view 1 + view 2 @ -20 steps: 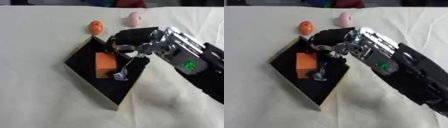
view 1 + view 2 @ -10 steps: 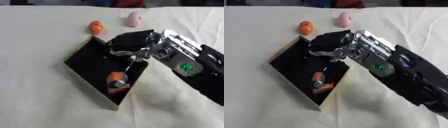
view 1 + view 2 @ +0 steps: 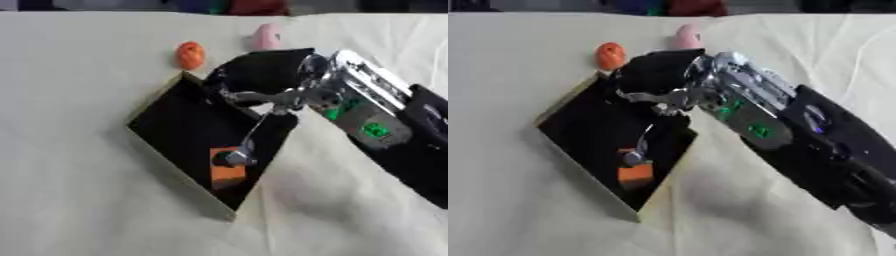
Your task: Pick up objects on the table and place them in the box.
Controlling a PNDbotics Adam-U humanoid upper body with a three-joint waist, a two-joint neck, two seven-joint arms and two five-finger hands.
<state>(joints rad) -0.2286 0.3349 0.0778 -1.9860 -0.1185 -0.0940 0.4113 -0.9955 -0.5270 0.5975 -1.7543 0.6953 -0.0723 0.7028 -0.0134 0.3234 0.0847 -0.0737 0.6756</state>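
Observation:
A black box with a tan rim (image 3: 178,171) lies cornerwise on the cream cloth. An orange block (image 3: 229,173) rests on the box floor near its lower corner. My right hand (image 3: 262,75) hovers over the box's upper right corner, open, with one slim finger (image 3: 254,140) reaching down to just above the block. Nothing is held in the hand. An orange egg-shaped thing (image 3: 190,54) and a pink thing (image 3: 267,36) lie on the cloth beyond the box. My left hand shows in neither view.
My right forearm (image 3: 798,135), silver and black, crosses the right half of the table. A cream cloth (image 3: 70,175) covers the whole surface. Dark and coloured items line the far edge.
The orange block has left my right hand and dropped to the box floor, ending near the lower corner. The hand's fingers have opened above it.

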